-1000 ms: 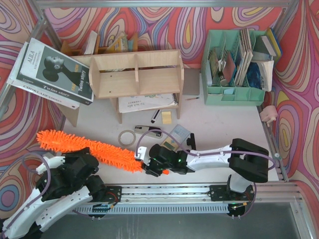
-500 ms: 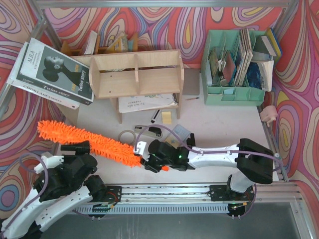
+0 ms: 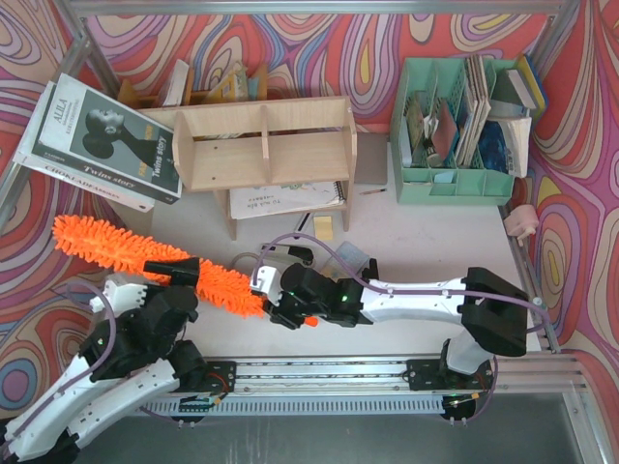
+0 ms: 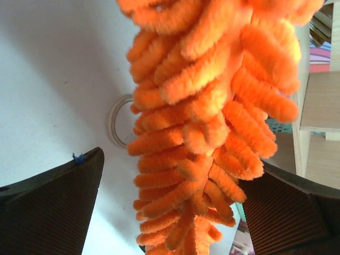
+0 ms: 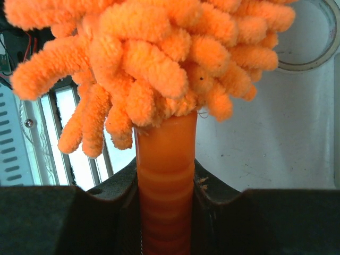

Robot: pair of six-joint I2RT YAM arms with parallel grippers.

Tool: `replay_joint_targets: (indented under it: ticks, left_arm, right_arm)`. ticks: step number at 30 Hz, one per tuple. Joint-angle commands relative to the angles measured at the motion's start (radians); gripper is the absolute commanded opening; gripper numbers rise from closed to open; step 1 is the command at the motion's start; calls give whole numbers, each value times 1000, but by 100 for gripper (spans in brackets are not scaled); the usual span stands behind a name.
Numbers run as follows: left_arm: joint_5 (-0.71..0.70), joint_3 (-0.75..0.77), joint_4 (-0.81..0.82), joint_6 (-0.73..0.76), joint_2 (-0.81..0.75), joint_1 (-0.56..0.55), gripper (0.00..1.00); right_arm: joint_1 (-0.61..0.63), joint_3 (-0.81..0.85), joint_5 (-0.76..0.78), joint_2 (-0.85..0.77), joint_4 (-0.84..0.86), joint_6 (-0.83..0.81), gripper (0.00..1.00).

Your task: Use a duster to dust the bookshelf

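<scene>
The right gripper [image 5: 164, 204] is clamped tight on the thin handle of the duster [image 3: 145, 259]. The left gripper [image 4: 170, 212] stands wide, its two fingers [image 4: 53, 207] on either side of the fluffy head; whether they touch it cannot be told. The one duster lies slantwise over the near left of the table [image 3: 416, 232], its tip far left, apart from the one bookshelf [image 3: 266, 145] at the far side. One tape ring [image 4: 119, 119] lies under it, and one green organiser [image 3: 455, 184] stands far right.

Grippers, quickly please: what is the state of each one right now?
Left gripper: open, with the duster between its fingers, not clamped.
Right gripper: shut on the duster's handle.
</scene>
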Motion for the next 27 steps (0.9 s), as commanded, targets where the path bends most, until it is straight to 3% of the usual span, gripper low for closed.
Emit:
replay_joint_targets:
  ticks: [1, 4, 8, 17, 23, 27]
  left_arm:
    - [24, -41, 129, 109, -44, 2, 94]
    - [25, -53, 124, 89, -46, 2, 91]
    - [25, -79, 111, 35, -47, 2, 79]
    - [-34, -97, 106, 2, -76, 2, 24]
    - [-56, -88, 99, -11, -88, 2, 1]
    - [-64, -86, 95, -32, -98, 3, 0]
  right_arm:
    - [15, 57, -13, 27, 36, -8, 0]
    - [22, 69, -22, 33, 41, -8, 0]
    - [48, 112, -24, 39, 21, -20, 0]
    - [57, 154, -14, 78, 25, -10, 5]
    - [58, 165, 13, 117, 16, -18, 27]
    - [59, 165, 29, 119, 17, -20, 50]
